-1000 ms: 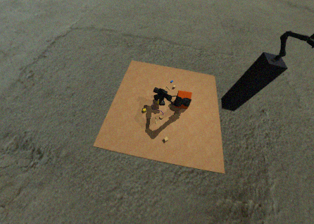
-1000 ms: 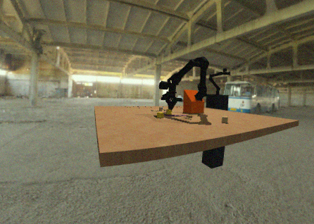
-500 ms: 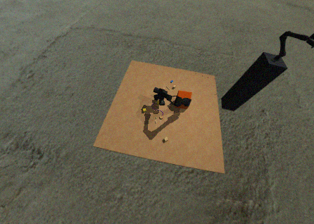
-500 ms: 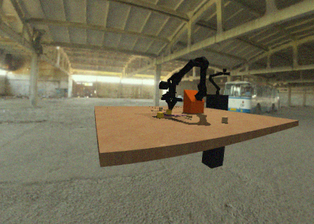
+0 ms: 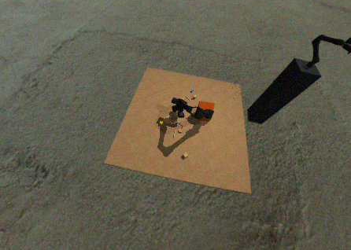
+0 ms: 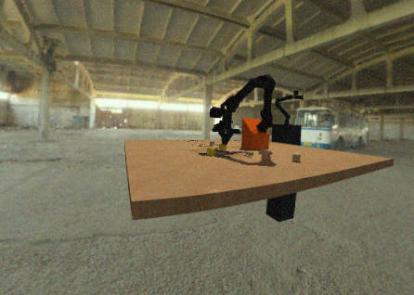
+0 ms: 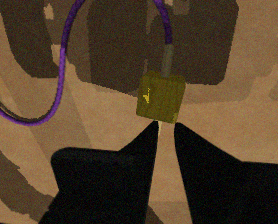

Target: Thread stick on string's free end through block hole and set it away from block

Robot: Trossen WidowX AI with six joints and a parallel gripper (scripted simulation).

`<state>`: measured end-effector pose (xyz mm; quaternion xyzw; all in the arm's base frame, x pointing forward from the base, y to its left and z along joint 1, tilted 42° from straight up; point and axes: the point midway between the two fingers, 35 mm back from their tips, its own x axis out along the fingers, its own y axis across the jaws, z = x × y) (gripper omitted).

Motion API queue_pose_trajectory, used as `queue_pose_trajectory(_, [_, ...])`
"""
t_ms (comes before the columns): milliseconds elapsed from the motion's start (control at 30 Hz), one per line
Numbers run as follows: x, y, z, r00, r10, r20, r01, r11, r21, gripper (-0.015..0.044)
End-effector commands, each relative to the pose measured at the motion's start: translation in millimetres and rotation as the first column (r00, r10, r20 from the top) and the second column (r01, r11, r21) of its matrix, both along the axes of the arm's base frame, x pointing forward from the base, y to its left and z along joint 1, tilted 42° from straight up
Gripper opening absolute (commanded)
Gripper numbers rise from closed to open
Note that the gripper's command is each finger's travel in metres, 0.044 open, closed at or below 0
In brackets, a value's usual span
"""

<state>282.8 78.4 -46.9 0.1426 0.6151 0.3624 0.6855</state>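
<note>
In the wrist view, an olive-yellow block (image 7: 161, 96) lies on the table just ahead of my fingertips. A thin pale stick (image 7: 159, 128) runs from between my fingers into the near side of the block. A grey length (image 7: 167, 59) comes out of the far side and joins the purple string (image 7: 61, 65) (image 5: 179, 125), which loops away to the left. My gripper (image 7: 165, 126) (image 6: 224, 141) is low over the table and slightly open, not gripping the stick. The button is not clear in any view.
The arm's orange base (image 5: 206, 109) (image 6: 254, 134) stands right of the gripper. A small wooden cube (image 5: 184, 156) (image 6: 296, 158) lies toward the front of the table (image 5: 220, 161). A small yellow object (image 5: 160, 122) and a blue one (image 5: 192, 90) lie nearby.
</note>
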Motion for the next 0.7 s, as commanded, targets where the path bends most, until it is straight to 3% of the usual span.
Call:
queue_pose_trajectory(0, [-2.1,4.8,-1.6,1.000,0.016,-0.005,-0.016,1.000,0.002,0.0000])
queue_pose_trajectory(633, [-2.1,4.8,-1.6,1.000,0.016,-0.005,-0.016,1.000,0.002,0.0000])
queue_pose_trajectory(667, [0.3,-1.7,1.6,1.000,-0.001,-0.003,0.001,1.000,-0.002,0.0026])
